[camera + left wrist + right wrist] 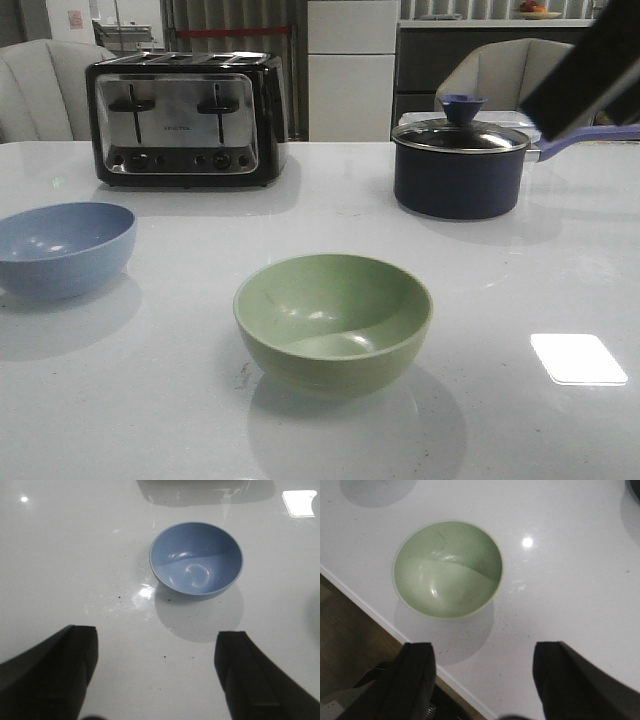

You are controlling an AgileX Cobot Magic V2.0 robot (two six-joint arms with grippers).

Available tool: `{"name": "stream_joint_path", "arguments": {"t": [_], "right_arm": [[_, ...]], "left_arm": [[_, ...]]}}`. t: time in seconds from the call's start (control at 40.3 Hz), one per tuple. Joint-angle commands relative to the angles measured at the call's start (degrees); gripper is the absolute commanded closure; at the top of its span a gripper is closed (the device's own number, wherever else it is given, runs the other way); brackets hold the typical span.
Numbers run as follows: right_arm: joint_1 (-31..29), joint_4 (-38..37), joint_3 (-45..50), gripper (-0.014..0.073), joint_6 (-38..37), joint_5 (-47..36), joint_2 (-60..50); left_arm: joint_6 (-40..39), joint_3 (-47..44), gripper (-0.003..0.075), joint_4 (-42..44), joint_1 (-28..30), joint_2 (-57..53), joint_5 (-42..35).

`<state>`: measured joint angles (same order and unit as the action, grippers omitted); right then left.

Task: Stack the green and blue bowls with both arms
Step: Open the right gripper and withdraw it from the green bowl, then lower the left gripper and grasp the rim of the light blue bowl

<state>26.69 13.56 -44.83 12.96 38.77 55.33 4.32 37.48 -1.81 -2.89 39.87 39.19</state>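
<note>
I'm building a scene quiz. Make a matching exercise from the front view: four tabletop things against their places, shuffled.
Things:
1. blue bowl
2. green bowl
3. toaster
4. saucepan

Places:
A. back right
B. near centre
C. back left
D. left edge

Pairs: 1-D, 2-B, 3-C, 4-A

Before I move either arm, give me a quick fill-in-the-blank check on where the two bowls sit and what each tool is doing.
1. The green bowl sits upright and ____ inside.
2. The blue bowl stands to the ____ of the green bowl in the front view.
3. The left tool is ____, its fingers wide apart above the table.
4. The right tool holds ____.

Missing words: empty; left; open; nothing
</note>
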Motion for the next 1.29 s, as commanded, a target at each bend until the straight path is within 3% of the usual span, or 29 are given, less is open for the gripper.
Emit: {"name": "stream_joint_path", "arguments": {"t": [0.0, 0.298, 0.621, 0.969, 1.267], "right_arm": [[-0.07, -0.08, 2.94, 0.0064, 0.8, -2.82, -7.31], [-0.07, -0.08, 9.81, 0.0064, 0.8, -1.66, -18.12], [-0.07, -0.08, 9.87, 0.0064, 0.8, -1.71, -19.09], [-0.07, -0.08, 9.87, 0.0064, 0.8, -1.66, -19.09], [-0.07, -0.08, 9.87, 0.0064, 0.8, -1.66, -19.09]], "left_arm": [[-0.06, 2.02, 0.0172, -0.43, -0.41, 0.19, -4.56], [-0.06, 4.76, 0.0172, -0.32, -0.41, 5.72, -4.15], [-0.3, 16.52, 0.0172, -0.32, -0.41, 27.34, 0.44], [-0.76, 30.69, 0.0172, -1.02, -0.28, 51.4, 0.67], [-0.76, 37.73, 0.0173, -0.91, -0.28, 64.52, -1.51]]}}
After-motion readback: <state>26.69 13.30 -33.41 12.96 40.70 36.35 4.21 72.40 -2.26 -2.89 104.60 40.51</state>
